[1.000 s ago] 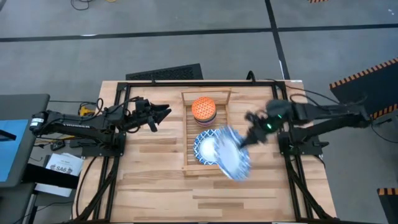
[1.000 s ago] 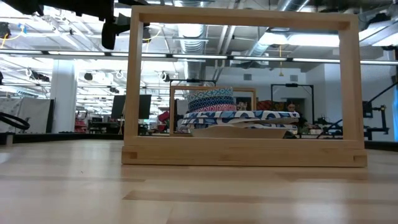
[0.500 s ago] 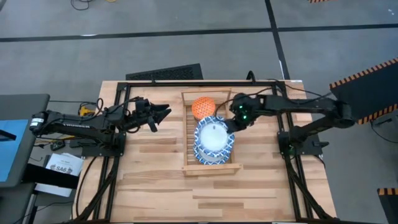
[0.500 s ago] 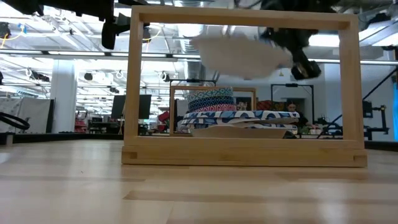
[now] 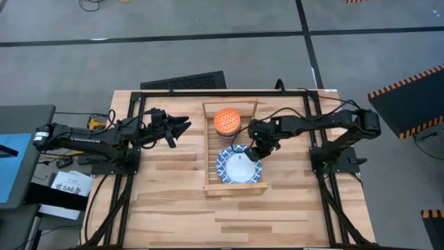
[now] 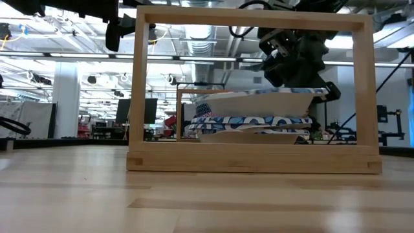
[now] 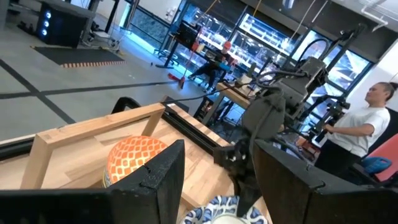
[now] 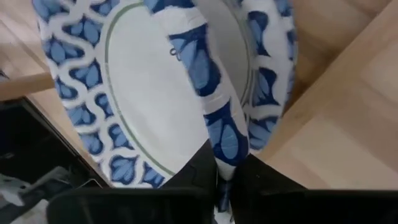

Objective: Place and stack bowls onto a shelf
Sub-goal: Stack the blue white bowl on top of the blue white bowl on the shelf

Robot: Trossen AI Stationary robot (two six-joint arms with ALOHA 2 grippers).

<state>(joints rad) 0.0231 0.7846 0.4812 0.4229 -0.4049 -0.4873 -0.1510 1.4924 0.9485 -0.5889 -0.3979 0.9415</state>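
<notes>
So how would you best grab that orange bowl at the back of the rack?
Probably by its rim, from the side: the orange bowl sits upside down on a stack at the far end of the shelf, with its rim facing down. One finger under the rim, one outside.

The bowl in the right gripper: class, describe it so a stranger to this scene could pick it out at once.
Find the slatted wooden shelf in the middle of the table. At its near end lies a stack of wide patterned bowls. The blue-and-white bowl on top is the one: the right gripper pinches its rim, unlike the orange bowl behind.
</notes>
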